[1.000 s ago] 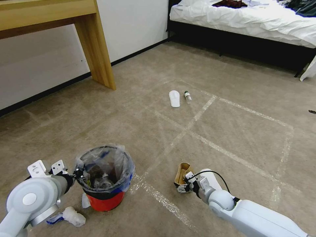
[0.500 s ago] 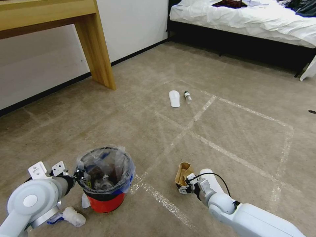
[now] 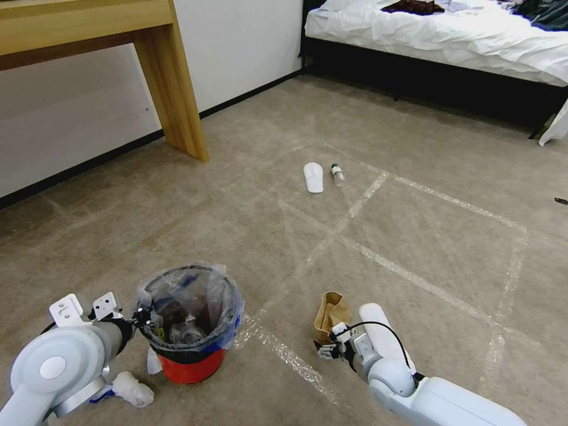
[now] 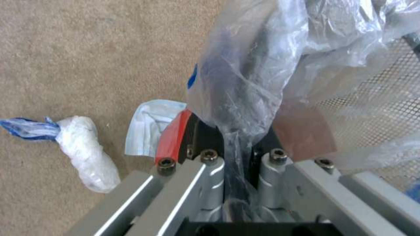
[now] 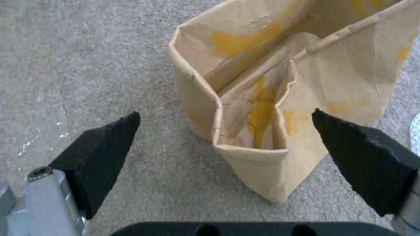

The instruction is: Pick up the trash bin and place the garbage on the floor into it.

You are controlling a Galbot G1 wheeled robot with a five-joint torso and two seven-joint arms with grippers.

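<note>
The trash bin (image 3: 190, 362), red with a clear plastic liner, stands upright at the lower left with litter inside. My left gripper (image 3: 144, 316) is shut on its left rim; in the left wrist view the left gripper (image 4: 238, 154) pinches the liner (image 4: 254, 65) and the bin wall (image 4: 173, 137). Of the garbage, a brown paper bag (image 3: 331, 312) lies on the floor (image 3: 414, 207). My right gripper (image 3: 327, 350) is open just in front of it. In the right wrist view the right gripper (image 5: 225, 119) spans the bag (image 5: 271, 65) without touching it.
A white slipper (image 3: 378, 322) lies beside my right wrist. Another slipper (image 3: 313, 176) and a small bottle (image 3: 337, 173) lie farther out. A crumpled white wad (image 3: 131, 387) and a pale blue mask (image 4: 149, 124) lie by the bin. A wooden table leg (image 3: 174, 89) stands left, a bed (image 3: 438, 35) behind.
My right gripper has drawn back toward me from the paper bag's near end. The bag has stayed on the carpet. The left arm and bin have barely moved.
</note>
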